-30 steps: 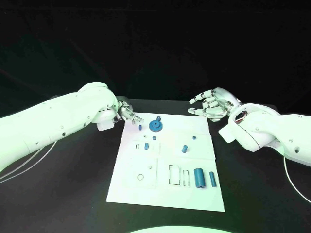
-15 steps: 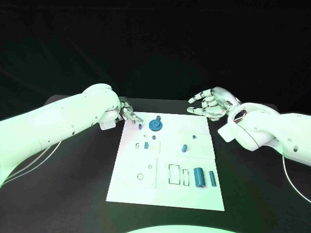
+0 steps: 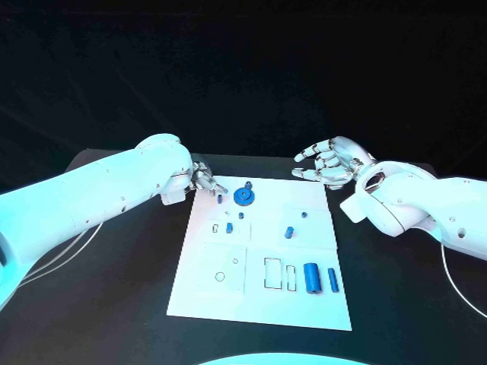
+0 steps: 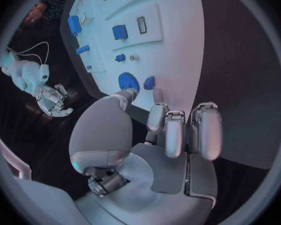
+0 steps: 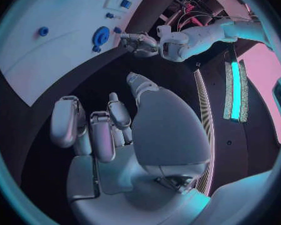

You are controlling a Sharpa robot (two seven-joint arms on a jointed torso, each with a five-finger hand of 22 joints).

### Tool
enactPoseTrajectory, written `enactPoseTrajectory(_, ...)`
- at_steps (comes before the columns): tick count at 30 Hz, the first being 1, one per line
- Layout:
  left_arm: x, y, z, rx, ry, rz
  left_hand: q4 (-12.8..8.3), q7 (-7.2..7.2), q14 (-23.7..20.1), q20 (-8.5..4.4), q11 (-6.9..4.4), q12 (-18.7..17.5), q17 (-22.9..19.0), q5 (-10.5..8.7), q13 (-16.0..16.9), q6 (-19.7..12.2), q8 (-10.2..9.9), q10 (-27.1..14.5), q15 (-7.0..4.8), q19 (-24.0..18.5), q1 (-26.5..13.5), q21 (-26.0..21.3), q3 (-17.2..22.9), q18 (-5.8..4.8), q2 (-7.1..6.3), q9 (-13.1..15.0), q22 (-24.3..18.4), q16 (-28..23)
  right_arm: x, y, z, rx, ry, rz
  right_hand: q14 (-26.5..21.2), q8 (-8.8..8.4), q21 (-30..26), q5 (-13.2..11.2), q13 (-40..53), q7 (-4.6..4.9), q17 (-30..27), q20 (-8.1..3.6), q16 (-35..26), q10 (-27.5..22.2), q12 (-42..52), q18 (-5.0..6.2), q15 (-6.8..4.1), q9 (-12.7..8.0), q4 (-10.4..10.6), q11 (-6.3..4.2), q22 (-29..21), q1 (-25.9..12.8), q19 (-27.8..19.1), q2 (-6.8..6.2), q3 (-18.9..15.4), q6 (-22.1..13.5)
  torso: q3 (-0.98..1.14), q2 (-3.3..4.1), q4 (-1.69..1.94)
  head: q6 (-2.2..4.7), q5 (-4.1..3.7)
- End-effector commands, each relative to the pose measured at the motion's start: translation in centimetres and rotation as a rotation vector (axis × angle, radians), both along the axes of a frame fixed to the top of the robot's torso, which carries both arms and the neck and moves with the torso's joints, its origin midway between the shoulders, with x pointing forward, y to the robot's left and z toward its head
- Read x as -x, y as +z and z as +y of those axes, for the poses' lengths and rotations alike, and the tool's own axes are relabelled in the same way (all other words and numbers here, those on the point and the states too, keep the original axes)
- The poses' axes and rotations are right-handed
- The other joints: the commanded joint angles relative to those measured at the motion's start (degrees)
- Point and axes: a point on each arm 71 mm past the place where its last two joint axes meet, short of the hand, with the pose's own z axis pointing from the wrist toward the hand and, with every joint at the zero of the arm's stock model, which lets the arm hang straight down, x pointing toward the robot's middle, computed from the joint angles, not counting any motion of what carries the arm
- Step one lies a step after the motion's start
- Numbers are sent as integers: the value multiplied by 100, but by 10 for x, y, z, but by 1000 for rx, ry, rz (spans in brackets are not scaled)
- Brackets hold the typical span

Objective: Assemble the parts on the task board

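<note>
The left hand (image 3: 203, 182) hangs over the far left corner of the task board (image 3: 200, 289), its fingers (image 4: 175, 135) curled down side by side with nothing between them; the fingertips sit just beside a small blue peg (image 3: 220, 199) and near a round blue disc (image 3: 243, 197), though whether they touch the peg cannot be told. In the left wrist view the thumb points toward that disc (image 4: 128, 80) and the peg (image 4: 149, 82), both standing at the board's far end.

The right hand (image 3: 332, 163) hovers beyond the board's far right corner, over the black counter (image 3: 419, 304), its fingers (image 5: 90, 130) bent inward loosely and apart, gripping nothing.

The white task board lies lengthwise in the middle of the counter. Toward its middle stand a short blue piece (image 3: 229, 227) on the left and a small tilted blue piece (image 3: 288, 232) on the right. At the near right end lie a thick blue cylinder (image 3: 312, 277) and, just to its right, a thinner blue rod (image 3: 332, 279), both pointing lengthwise along the board, beside empty rectangular outlines (image 3: 275, 274). A small ring outline (image 3: 221, 277) sits in the near left part.
</note>
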Motion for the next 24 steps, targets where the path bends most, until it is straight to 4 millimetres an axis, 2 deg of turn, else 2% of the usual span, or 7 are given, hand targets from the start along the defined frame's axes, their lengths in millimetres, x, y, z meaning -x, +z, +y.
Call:
enactPoseTrajectory(1,1,-2,-4,10,-25,18,1,40,596,28,2,-30,1509,22,-3,-19,-34,-47,24,-7,51,-14,-36,-42,22,-9,12,22,0,0,2,4,20,-6,334,30,-31,3,-8,-26,426,-1,-16,-1,23,41,2,-7,40,-49,40,50,-28,-6,1,23,2,0,5,-7,-5)
enactPoseTrajectory(10,0,-9,-7,10,-24,31,-4,44,596,34,7,-31,1509,21,-4,-13,-53,-54,30,-8,79,-13,-38,-43,41,-20,14,22,0,0,3,4,21,-6,334,30,-31,3,-8,-26,426,-1,-16,-1,23,41,2,-7,40,-49,40,50,-28,-6,1,23,5,1,-6,-12,-8)
enactPoseTrajectory(19,-2,-11,-3,6,-11,39,-14,51,596,46,14,-25,1509,23,0,5,-87,-58,38,-7,157,-11,-35,-43,78,-39,20,22,0,0,3,5,21,-6,334,30,-31,3,-8,-26,426,-1,-16,-1,23,41,2,-7,40,-49,40,50,-28,-6,1,23,7,-5,6,-20,-21)
enactPoseTrajectory(24,-3,-12,-2,10,-6,39,-20,47,596,56,13,-11,1509,29,16,55,-116,-54,41,-9,290,-10,-14,-42,155,-54,23,22,0,0,3,5,21,-5,334,30,-31,3,-8,-26,426,-1,-16,-1,23,41,2,-7,40,-49,40,50,-28,-6,1,23,1,-6,3,-24,-24)
